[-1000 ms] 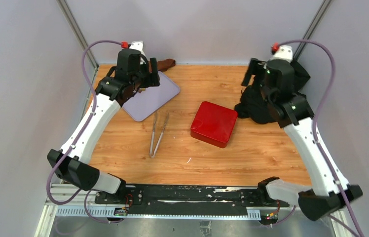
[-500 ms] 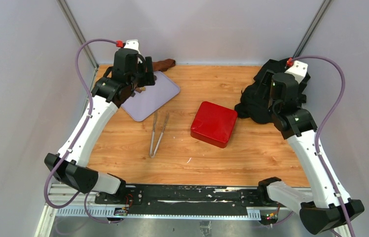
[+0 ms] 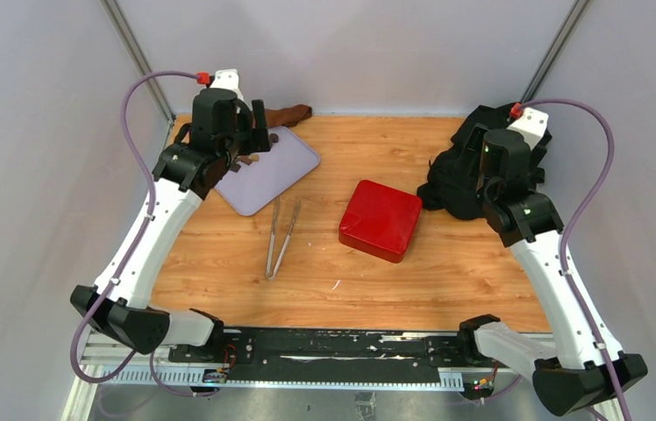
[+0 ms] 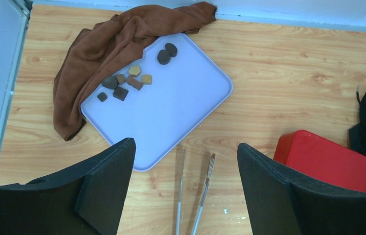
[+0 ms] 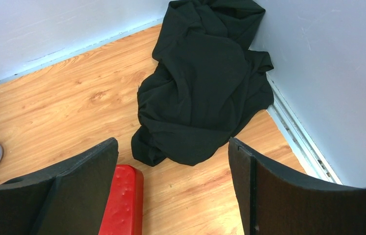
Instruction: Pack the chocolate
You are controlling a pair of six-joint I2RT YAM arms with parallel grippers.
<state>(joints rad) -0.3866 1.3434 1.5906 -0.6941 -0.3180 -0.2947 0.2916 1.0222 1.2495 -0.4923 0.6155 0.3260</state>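
Note:
Several small chocolate (image 4: pixel 122 83) pieces, dark brown and tan, lie in a cluster at the far left of a lavender tray (image 4: pixel 181 107), with two dark round ones (image 4: pixel 166 53) near its far corner. A red box (image 3: pixel 381 219) sits closed in the middle of the table. My left gripper (image 4: pixel 186 147) hangs open and empty above the tray's near edge, and in the top view it (image 3: pixel 250 127) sits over the tray's back left. My right gripper (image 5: pixel 172 144) is open and empty, high over a black cloth (image 5: pixel 205 83).
A brown cloth (image 4: pixel 117 39) drapes over the tray's far left rim, touching the chocolate cluster. Metal tongs (image 4: pixel 193 196) lie on the wood between the tray and the red box (image 4: pixel 328 159). The black cloth (image 3: pixel 456 184) fills the back right corner. Walls close in both sides.
The left arm has shifted slightly toward the left wall, uncovering a little more of the chocolate on the tray. The right arm moved a little toward the table's front edge, over the black cloth, then held still.

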